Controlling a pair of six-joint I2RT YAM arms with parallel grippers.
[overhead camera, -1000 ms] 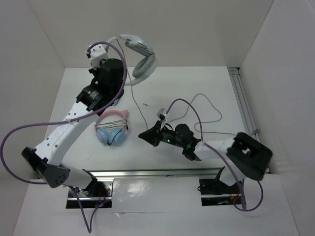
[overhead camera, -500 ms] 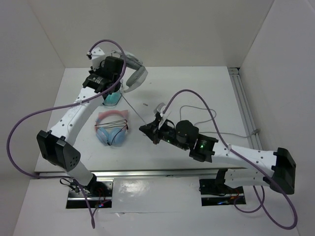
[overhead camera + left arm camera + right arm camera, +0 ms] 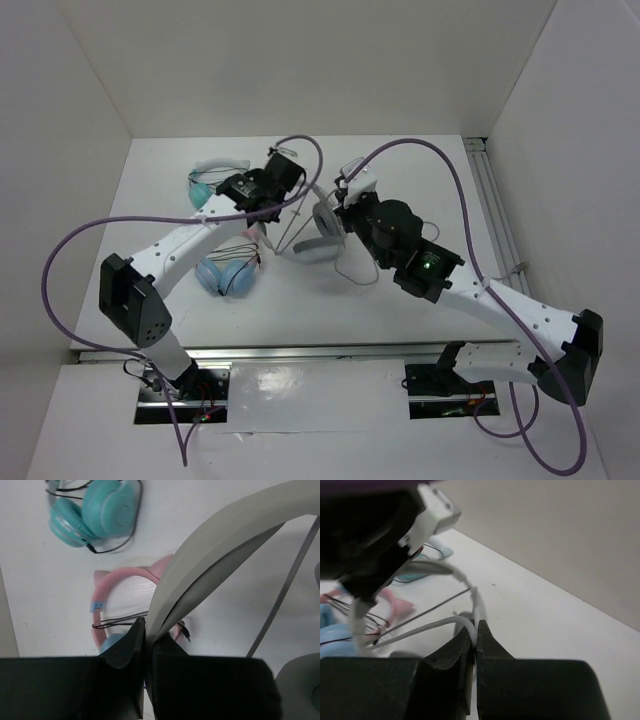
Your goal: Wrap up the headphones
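Note:
The light grey-white headphones (image 3: 318, 240) hang near the table's middle, between both grippers. My left gripper (image 3: 274, 214) is shut on their wide headband (image 3: 215, 545), which runs up and to the right in the left wrist view. A grey ear cup (image 3: 300, 685) shows at that view's lower right. My right gripper (image 3: 338, 206) is shut on the thin cable (image 3: 420, 630), which bends out to the left of its jaws (image 3: 476, 630). More cable (image 3: 352, 272) loops on the table below the headphones.
A teal pair (image 3: 205, 188) with a white headband lies at the back left, also in the left wrist view (image 3: 100, 510). A pink-banded pair with blue cups (image 3: 230, 272) lies front left. A metal rail (image 3: 495, 205) runs along the right wall.
My left arm has carried the headphones from high at the back left down to the middle. My right arm has swung from the front centre up beside them, still holding the cable.

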